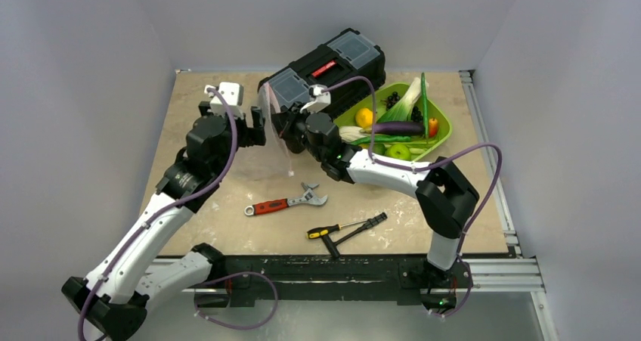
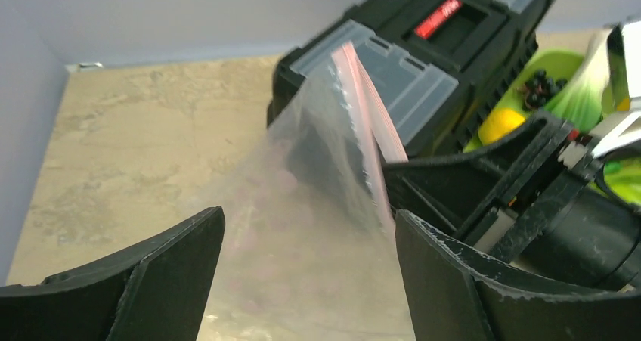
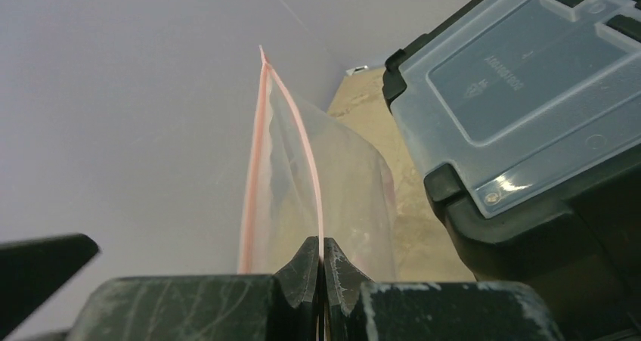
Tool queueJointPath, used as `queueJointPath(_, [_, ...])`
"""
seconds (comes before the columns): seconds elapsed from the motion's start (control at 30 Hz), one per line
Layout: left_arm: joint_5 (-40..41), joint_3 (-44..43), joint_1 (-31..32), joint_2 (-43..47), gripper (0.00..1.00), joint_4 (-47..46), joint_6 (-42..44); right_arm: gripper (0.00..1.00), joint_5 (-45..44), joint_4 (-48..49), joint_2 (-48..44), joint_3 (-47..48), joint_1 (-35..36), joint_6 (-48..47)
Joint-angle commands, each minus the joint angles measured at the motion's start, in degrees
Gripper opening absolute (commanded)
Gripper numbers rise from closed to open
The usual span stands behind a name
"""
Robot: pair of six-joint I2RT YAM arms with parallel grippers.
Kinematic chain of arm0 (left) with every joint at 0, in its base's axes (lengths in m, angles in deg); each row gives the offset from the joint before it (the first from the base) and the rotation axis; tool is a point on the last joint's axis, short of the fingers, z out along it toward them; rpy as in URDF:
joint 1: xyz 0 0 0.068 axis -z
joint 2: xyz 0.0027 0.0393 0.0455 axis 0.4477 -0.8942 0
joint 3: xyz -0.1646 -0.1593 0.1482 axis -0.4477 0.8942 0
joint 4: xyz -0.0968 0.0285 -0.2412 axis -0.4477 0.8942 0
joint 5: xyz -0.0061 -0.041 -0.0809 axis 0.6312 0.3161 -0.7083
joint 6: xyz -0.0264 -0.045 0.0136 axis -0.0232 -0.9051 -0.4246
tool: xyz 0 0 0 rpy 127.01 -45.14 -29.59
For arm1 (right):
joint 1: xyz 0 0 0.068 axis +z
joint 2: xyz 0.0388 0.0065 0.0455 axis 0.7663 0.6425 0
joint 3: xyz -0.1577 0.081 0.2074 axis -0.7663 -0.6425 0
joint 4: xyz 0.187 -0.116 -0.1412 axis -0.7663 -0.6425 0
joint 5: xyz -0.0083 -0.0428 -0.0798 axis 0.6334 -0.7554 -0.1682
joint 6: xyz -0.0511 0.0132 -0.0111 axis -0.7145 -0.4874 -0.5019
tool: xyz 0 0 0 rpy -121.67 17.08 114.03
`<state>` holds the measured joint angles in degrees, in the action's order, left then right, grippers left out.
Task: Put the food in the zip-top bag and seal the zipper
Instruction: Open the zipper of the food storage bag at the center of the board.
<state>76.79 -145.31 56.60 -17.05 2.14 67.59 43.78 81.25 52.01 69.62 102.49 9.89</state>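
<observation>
From above, the zip-top bag point(image 1: 278, 133) hung on edge in the air between the two arms, over the middle of the surface toward its far edge, just in front of a black toolbox point(image 1: 325, 67). The right gripper point(image 1: 286, 126) met it from the right, and the left gripper point(image 1: 261, 128) stood close on the other side. The food point(image 1: 397, 129) lay heaped in a lime-green tray point(image 1: 442, 118) at the far right corner, none of it in the bag. A wrench point(image 1: 287, 203) and screwdrivers point(image 1: 348, 227) lay toward the near edge. Through the left wrist camera the left jaws stood wide apart. The clear film hung between them and, as far as I could tell, touched neither one, while the pink zipper point(image 2: 361, 103) ran up toward the toolbox. Through the right wrist camera the right jaws were pinched tight on one lip of the mouth. The two pink strips bowed apart above them, so the mouth was open. The bag looked very light, limp and slick, apt to crumple or slide out of a grip on plain film. I judged the stiffer zipper strip the place to hold it, with the free lip for the left jaws, so the mouth could be spread for the food.
</observation>
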Motion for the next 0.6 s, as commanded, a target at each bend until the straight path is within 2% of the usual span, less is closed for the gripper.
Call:
queueJointPath(0.0, [-7.1,-4.0,-0.5,-2.7,0.82,4.2,-2.3,0.00,-4.7,2.3,-2.2,1.4,0.4,3.8])
queueJointPath(0.1, [-7.4,-5.4,-0.6,-4.7,0.82,6.1,-2.3,0.00,-3.9,2.6,-2.5,1.3,0.6,4.8])
queueJointPath(0.33, [-6.9,-7.1,-1.1,-7.5,0.72,8.0,-1.8,0.00,-3.6,2.3,-3.9,1.2,1.0,5.6])
queueJointPath(0.47, [-9.9,-7.1,-1.3,-7.9,0.82,7.6,-2.1,0.00,-3.5,2.3,-4.2,1.2,1.3,5.5])
queueJointPath(0.57, [-8.7,-7.2,-1.3,-8.3,0.86,7.2,-2.3,0.00,-3.4,2.0,-4.3,1.1,1.6,5.0])
